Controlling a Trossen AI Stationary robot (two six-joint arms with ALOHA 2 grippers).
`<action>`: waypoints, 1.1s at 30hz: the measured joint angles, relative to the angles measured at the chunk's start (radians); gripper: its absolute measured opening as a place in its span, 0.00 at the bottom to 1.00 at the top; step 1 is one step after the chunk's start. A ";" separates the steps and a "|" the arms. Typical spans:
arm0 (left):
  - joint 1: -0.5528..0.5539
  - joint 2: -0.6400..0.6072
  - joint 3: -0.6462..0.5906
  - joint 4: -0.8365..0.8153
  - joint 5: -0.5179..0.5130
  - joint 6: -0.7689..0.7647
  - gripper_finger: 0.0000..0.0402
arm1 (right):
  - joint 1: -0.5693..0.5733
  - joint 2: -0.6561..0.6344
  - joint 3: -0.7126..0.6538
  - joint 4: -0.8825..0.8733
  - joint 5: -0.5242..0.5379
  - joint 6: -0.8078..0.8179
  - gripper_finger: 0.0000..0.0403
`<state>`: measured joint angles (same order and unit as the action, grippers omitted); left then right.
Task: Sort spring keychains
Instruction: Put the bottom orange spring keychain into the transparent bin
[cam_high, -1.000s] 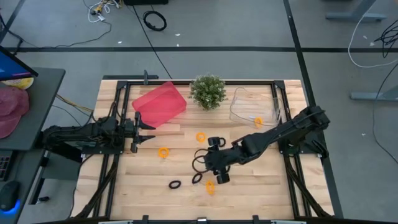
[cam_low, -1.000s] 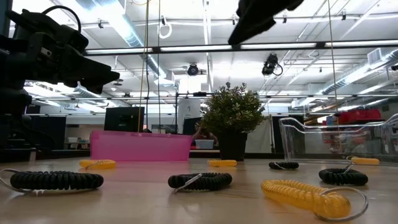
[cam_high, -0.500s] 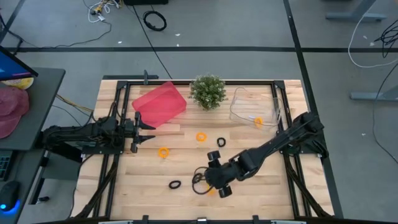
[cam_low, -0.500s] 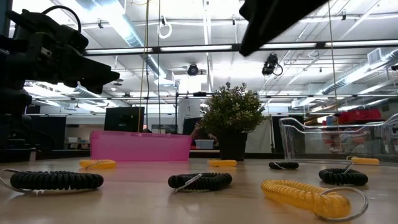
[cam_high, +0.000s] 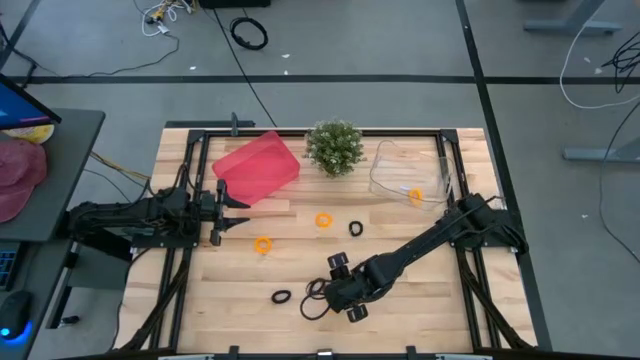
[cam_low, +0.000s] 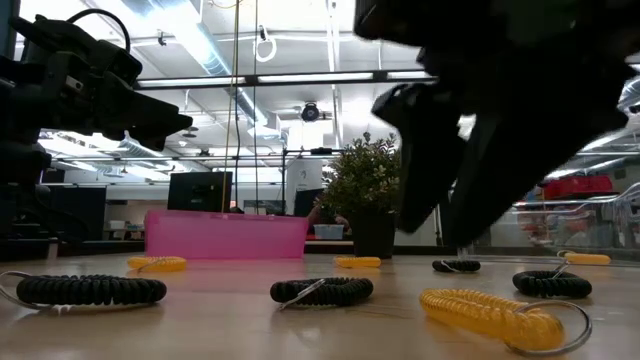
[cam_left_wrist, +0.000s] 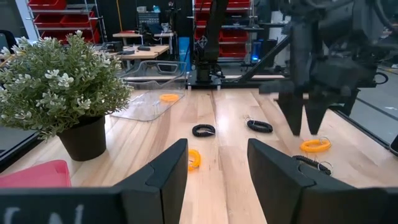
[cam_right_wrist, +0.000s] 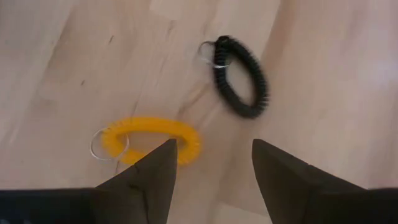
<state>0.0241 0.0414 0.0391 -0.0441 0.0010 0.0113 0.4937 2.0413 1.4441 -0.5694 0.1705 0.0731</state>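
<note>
My right gripper (cam_right_wrist: 214, 146) is open and hovers just above an orange spring keychain (cam_right_wrist: 149, 140) near the table's near edge; a black one (cam_right_wrist: 239, 78) lies just beyond it. The high view shows this gripper (cam_high: 345, 298) covering the orange loop. The left wrist view shows it (cam_left_wrist: 305, 127) pointing down over that loop (cam_left_wrist: 315, 145). More loops lie flat on the wood: orange (cam_high: 323, 220), orange (cam_high: 262, 244), black (cam_high: 355, 229), black (cam_high: 281, 296). One orange loop (cam_high: 415, 196) lies in the clear bin. My left gripper (cam_high: 243, 206) waits open at the table's left.
A pink bin (cam_high: 256, 167) stands at the far left, a green plant (cam_high: 334, 147) at the far middle and a clear bin (cam_high: 408, 172) at the far right. Bare wood lies between the loops in the table's middle. A thin black cable loops from the right gripper.
My right gripper has moved toward the table's near edge and come down, from above the middle loops to just over the orange keychain near the near edge. In the low view it has dropped into the picture. No keychain has moved.
</note>
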 joint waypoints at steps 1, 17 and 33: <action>0.000 0.000 0.000 0.000 0.000 0.000 0.43 | -0.002 0.012 0.000 0.013 -0.015 0.011 0.53; 0.000 0.000 0.000 0.002 0.000 0.000 0.43 | -0.032 0.089 0.005 -0.022 -0.099 0.006 0.39; 0.000 0.000 0.000 0.003 0.000 0.000 0.43 | -0.030 0.049 -0.006 -0.099 -0.072 0.050 0.01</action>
<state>0.0241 0.0414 0.0391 -0.0414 0.0010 0.0113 0.4641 2.0904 1.4384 -0.6684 0.0985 0.1234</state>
